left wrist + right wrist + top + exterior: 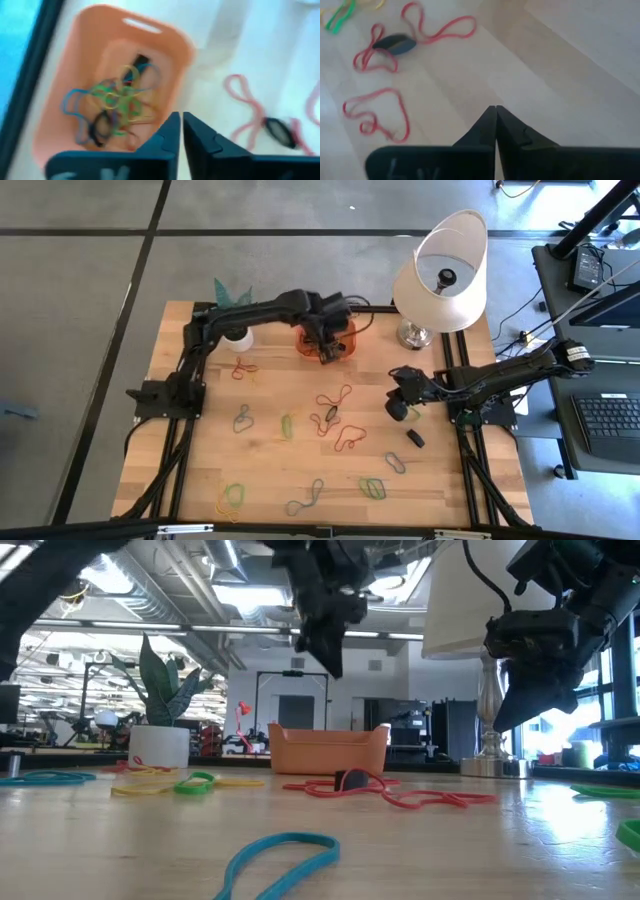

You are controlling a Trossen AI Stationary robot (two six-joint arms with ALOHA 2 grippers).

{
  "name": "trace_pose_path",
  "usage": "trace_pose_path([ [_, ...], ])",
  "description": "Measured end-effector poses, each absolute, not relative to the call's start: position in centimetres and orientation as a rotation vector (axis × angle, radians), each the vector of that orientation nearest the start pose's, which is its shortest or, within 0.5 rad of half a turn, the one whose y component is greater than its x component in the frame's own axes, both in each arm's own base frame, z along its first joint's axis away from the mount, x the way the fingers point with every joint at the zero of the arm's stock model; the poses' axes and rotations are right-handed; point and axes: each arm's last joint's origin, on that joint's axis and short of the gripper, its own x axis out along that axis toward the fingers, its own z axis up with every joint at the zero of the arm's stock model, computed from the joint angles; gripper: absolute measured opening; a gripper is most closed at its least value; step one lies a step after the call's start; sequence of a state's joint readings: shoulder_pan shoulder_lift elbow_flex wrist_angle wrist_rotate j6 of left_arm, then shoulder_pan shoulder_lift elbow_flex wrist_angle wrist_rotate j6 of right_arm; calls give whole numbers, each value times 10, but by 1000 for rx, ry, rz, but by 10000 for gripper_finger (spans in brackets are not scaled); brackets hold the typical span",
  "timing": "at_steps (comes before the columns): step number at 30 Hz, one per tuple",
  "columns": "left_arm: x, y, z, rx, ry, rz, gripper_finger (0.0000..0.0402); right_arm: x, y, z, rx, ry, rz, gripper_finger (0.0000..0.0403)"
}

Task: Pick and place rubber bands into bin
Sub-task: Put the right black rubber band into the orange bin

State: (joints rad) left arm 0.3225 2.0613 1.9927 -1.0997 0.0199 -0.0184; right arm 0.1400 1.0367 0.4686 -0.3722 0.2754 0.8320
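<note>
drop step over bin [322, 340]; left claw [181, 131] pinched empty. next: reach for bands [334, 397] mid-frame. right claw [496, 125] shut, idle.

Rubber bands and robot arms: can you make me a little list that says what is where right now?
bin: small orange plastic tray at the table's far side, beside the white lamp
inside the bin: a tangle of blue, green, red and black rubber bands
left gripper: shut, empty, above the bin's edge
right gripper: shut, empty, above bare wood at the table's right side
left on the table: loose rubber bands, including a long red one with a small black one lying on it
plant pot: white, at the far left
</note>
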Motion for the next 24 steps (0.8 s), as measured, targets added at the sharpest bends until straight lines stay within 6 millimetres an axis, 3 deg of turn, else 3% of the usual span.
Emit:
trace_pose_path([
  [3, 406, 106, 287, -228, 1137, 256, 4, 180, 21, 172, 532, 823, -450, 8],
  [10, 382, 32, 251, -324, 1055, 245, 2, 178, 26, 172, 450, 849, -389, 8],
  [19, 312, -42, 224, -410, 969, 316, 2, 182, 27, 175, 455, 818, -374, 6],
  [24, 272, -65, 221, -349, 907, 322, 2, 183, 32, 196, 485, 856, -393, 2],
])
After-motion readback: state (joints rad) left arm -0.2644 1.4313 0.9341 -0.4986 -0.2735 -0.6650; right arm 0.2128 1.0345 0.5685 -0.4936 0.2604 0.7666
